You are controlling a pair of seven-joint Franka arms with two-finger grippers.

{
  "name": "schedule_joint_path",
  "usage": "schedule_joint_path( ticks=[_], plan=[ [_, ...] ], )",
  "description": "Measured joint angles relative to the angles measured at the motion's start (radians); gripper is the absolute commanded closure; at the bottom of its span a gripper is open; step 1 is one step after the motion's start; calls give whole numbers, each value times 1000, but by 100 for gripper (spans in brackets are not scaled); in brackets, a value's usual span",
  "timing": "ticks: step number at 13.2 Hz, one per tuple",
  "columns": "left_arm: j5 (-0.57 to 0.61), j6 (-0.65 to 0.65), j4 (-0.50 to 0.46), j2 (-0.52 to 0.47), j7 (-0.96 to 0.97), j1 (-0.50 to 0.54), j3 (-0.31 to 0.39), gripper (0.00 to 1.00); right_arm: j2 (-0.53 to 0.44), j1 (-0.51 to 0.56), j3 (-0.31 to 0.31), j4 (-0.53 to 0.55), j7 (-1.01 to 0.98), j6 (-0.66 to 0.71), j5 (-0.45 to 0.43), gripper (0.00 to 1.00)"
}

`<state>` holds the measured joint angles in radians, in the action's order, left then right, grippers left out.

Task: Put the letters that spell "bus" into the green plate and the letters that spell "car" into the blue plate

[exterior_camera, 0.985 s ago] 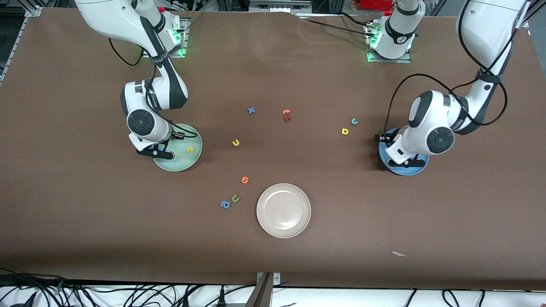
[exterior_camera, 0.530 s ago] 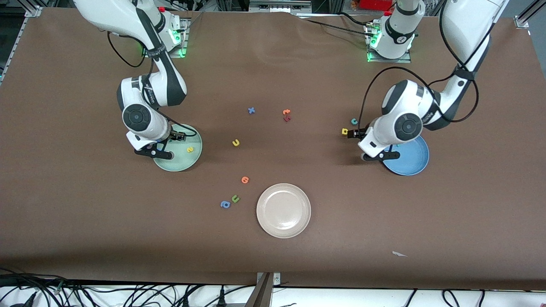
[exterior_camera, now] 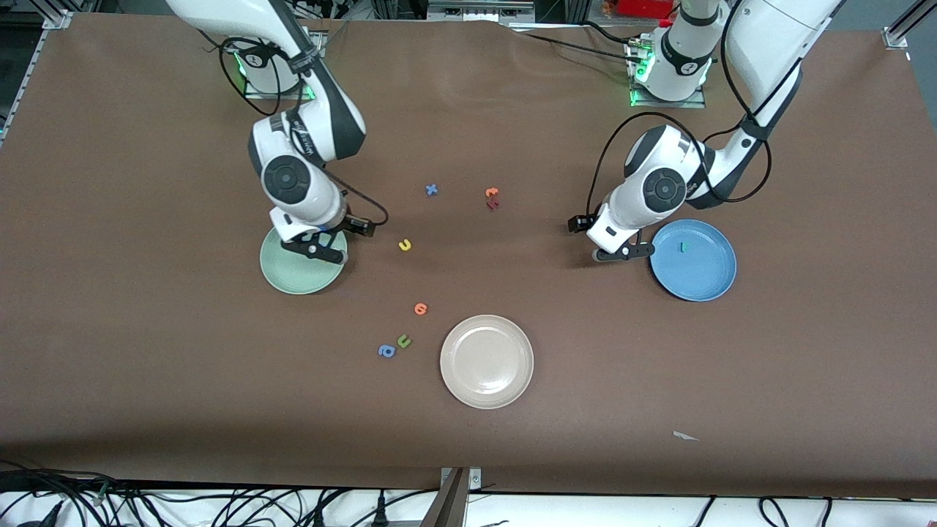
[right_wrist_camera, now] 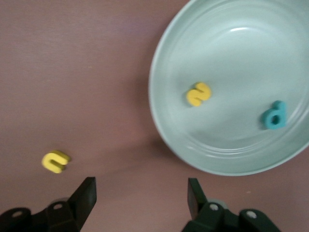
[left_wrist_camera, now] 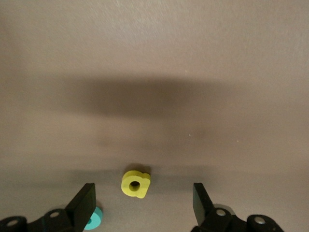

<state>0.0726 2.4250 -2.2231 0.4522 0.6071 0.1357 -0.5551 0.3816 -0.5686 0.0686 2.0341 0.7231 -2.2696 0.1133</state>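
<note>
Round pale mint-green plate (right_wrist_camera: pixel 231 87) near right gripper (right_wrist_camera: pixel 140 193): wrist view alone shows yellow foam s (right_wrist_camera: pixel 198 93), teal foam b (right_wrist_camera: pixel 273 115) inside; yellow foam u (right_wrist_camera: pixel 55 161) on surface by wide fingers. Round medium-blue plate (exterior_camera: pixel 703 274) holds small teal foam r (exterior_camera: pixel 683 247). Left gripper (left_wrist_camera: pixel 142 200) fingers wide, yellow blocky foam a (left_wrist_camera: pixel 135 183) between, teal foam c (left_wrist_camera: pixel 94 220) beside one finger. No legible writing.

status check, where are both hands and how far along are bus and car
Left hand open, empty, over yellow a. Right hand open, empty, by the green plate rim. Yellow s and teal b plated, yellow u on table. Nothing blocking.
</note>
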Motion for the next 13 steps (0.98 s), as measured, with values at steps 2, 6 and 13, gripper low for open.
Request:
schedule_joint_path(
  ticks=[2,6,13],
  plan=[
    [0,1,0,13,7,-13,0,18,52,-26,-19,-63,155,-7,1,19],
    [25,1,-1,34,15,-17,2,19,189,-102,-24,-176,480,-77,0,19],
    [54,22,-1,53,37,-14,5,50,238,-119,-24,-188,581,-115,0,49]
  ],
)
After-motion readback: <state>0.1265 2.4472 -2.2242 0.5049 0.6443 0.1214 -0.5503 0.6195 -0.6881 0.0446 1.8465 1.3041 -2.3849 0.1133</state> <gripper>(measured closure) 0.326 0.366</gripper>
